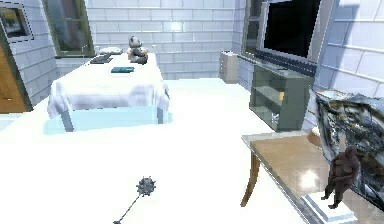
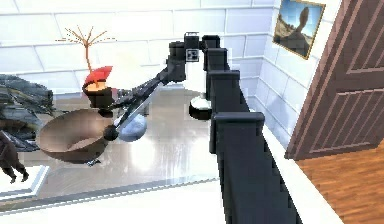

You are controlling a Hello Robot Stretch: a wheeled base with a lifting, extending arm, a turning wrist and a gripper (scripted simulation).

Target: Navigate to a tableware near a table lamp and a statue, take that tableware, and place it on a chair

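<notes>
**Jaws unreadable; lift before you retract**

You cannot tell the jaws' state, nor whether the gripper (image 2: 114,128) holds anything. Its far end shows at the tilted bowl (image 2: 70,138), with the table (image 2: 180,150) behind. The lamp (image 2: 98,78) is at the bowl's one o'clock and the statue (image 2: 8,160) at eight. Raise the arm (image 2: 235,130) straight up first, then pull back.
</notes>
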